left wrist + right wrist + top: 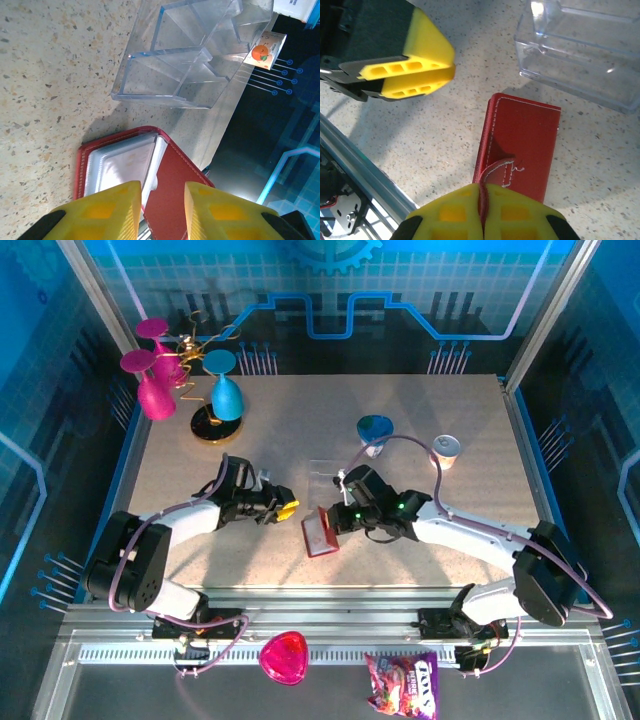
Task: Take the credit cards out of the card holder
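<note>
Red wallet lies on the speckled table near the clear stand, partly open, its greyish pockets showing in the left wrist view. The right gripper is clamped tight on the wallet's snap tab. The left gripper hangs just beside the wallet, yellow fingers a little apart, holding nothing. Cards in the pockets cannot be made out.

Pink glasses, teal glass stood at far-left table corner; clear stand mid-table; blue cup, small can toward far-right corner; snack bag lay beyond near edge.
</note>
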